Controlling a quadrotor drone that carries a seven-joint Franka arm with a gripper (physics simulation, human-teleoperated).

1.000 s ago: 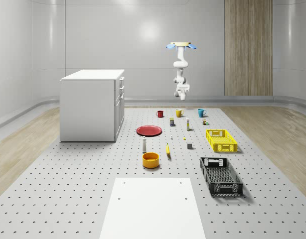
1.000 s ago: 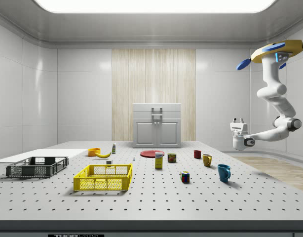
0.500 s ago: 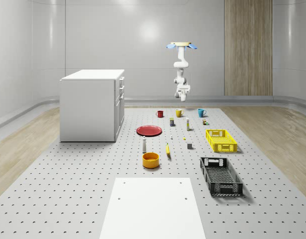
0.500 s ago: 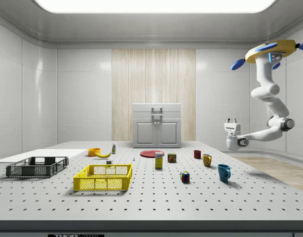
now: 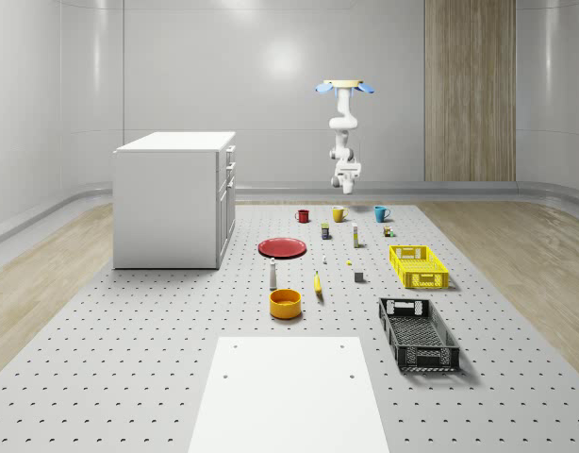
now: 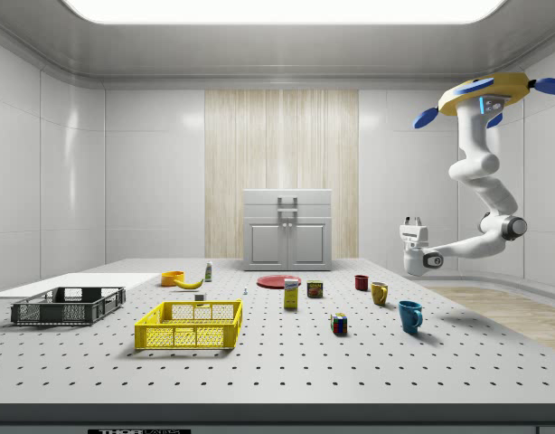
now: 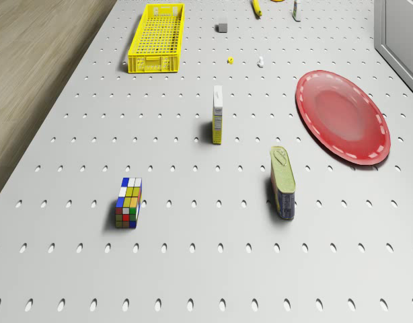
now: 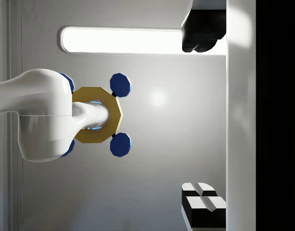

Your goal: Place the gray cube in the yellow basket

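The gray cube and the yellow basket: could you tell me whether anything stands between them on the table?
Nothing visible does. The gray cube sits on the bare perforated table close beside the yellow basket, with only open surface between them.

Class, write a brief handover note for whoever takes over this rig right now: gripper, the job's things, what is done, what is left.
Gripper: fingers point up, holding nothing; it hangs in the air near the mugs' end of the table.
Drone: hovers high at the side view's right.
Gray cube: on the table, just beside the yellow basket, on the whole-scene view's left of it.
Done: nothing yet.
Left: reach the cube, grasp it, drop it in the basket.
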